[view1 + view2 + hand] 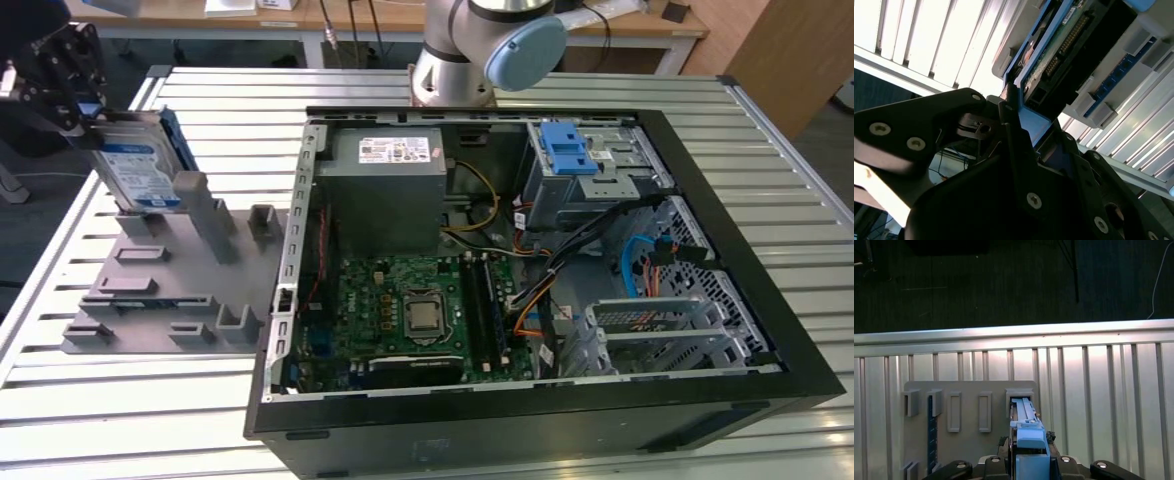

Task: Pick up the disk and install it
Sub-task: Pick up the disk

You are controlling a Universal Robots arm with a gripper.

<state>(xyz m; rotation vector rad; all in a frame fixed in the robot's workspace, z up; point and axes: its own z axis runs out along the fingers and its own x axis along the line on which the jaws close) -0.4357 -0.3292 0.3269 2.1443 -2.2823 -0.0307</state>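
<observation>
We show the gripper (pixel 80 105) clamped on the upper edge of the disk (pixel 134 165), on edge among the grey rack's (pixel 160 285) posts, which we judge keep it upright for this grasp.

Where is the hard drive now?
At the exterior view's left, the hard drive stands on edge at the grey holder plate beside the computer case, gripper clamped on its top.

The disk (pixel 134 165), silver with blue rails, stands on edge, tilted, at the grey fixture (pixel 174 275).
</observation>
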